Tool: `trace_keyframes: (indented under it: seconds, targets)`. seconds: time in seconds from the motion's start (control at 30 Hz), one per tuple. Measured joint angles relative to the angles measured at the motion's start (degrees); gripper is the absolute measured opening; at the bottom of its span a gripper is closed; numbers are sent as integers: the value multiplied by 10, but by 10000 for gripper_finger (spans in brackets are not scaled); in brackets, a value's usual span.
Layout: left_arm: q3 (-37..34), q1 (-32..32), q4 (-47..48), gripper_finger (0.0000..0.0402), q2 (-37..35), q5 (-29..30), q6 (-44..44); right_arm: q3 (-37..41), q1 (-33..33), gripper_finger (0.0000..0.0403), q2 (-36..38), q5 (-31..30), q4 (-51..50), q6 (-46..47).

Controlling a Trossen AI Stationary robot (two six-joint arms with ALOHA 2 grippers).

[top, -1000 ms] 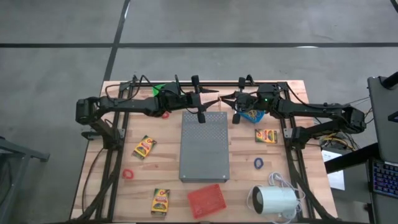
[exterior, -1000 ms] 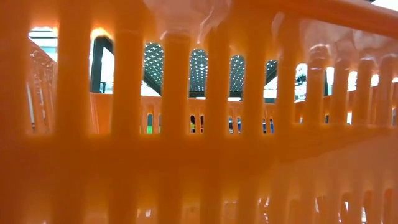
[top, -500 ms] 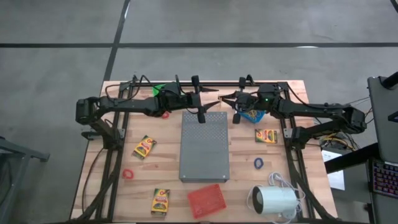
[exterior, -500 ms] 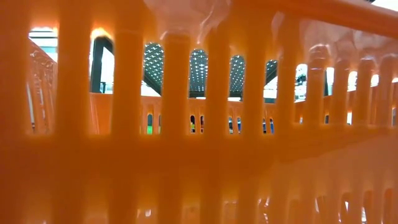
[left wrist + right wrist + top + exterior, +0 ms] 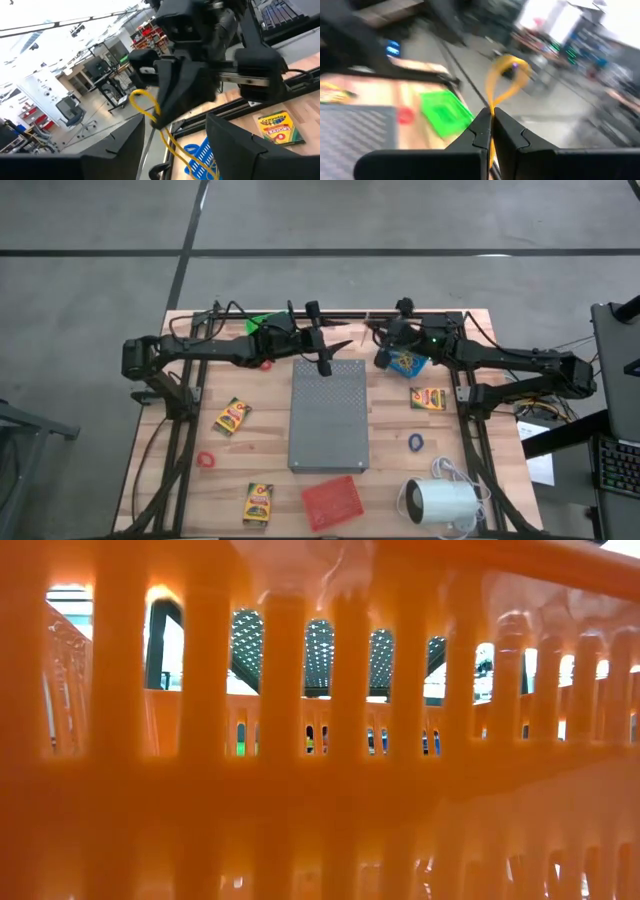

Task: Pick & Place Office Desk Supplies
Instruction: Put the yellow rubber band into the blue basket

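Yellow-tan and thin, the rubber band rises in a narrow loop out of the right gripper, whose fingers are pressed together on it; in the left wrist view the same band trails down from that gripper as two long strands. In the high view the right gripper sits in the upper centre of the frame, close to the worktop's far edge and beside a blue piece. The left gripper faces it across a short gap at the top of the grey perforated slab, fingers parted and holding nothing.

Open wood lies on both sides of the slab. Crayon boxes lie at left, lower left and right; a red ring at lower left, a blue ring at lower right. An orange slotted wall fills the low view.
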State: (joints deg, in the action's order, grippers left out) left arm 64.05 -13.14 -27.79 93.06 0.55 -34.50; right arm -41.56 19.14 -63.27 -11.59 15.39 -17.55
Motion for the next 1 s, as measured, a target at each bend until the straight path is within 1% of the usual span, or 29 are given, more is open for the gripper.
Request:
trace_keyframes:
  seconds: [0.1,0.17,0.23,0.3,0.43,0.53,0.8,0.9,1.0]
  targets:
    - [0,1,23,213,-1,1,5,0,0,8,22,-83,-51,36]
    - [0,1,36,212,-2,1,24,-3,0,8,37,-134,-95,69]
    - [0,1,43,212,-3,1,47,-13,0,8,47,-171,-152,102]
    - [0,1,47,213,-4,1,60,-28,0,8,56,-188,-216,132]
    - [0,1,47,213,-4,1,64,-69,0,8,60,-190,-336,195]
    - [0,1,47,211,-5,1,65,-107,0,8,49,-191,-424,239]
    - [0,1,46,209,-5,1,65,-216,2,8,-23,-190,-676,352]
    - [0,1,49,209,-5,1,65,-245,12,8,-57,-190,-735,370]
    - [0,1,54,209,-5,1,65,-258,32,8,-87,-171,-762,371]
